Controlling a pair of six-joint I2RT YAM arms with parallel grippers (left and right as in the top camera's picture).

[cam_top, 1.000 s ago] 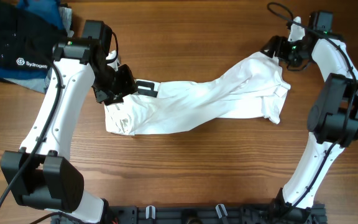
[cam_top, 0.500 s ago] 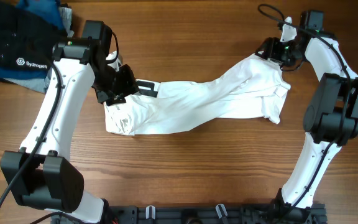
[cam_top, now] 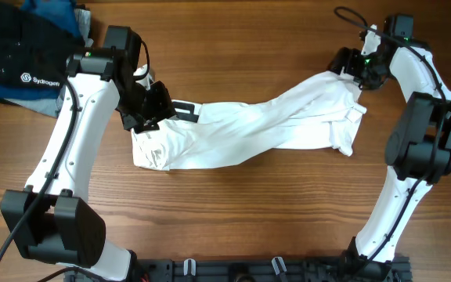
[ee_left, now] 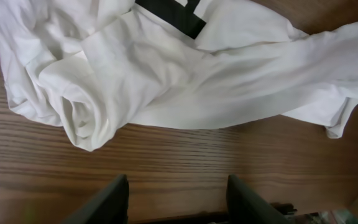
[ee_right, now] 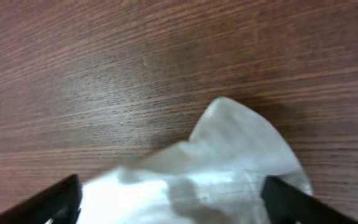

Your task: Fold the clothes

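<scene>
White garment (cam_top: 265, 129) lying twisted across wooden table (cam_top: 249, 219), stretching between arms. Left gripper (cam_top: 156, 103) hovering over its striped left end, jaws spread, gripping nothing. Right gripper (cam_top: 349, 61) hanging at upper-right corner, jaws gaping wide, cloth lying loose between.

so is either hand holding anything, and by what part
Nothing is held: the left hand and right hand are open, the white garment lying loose.
</scene>
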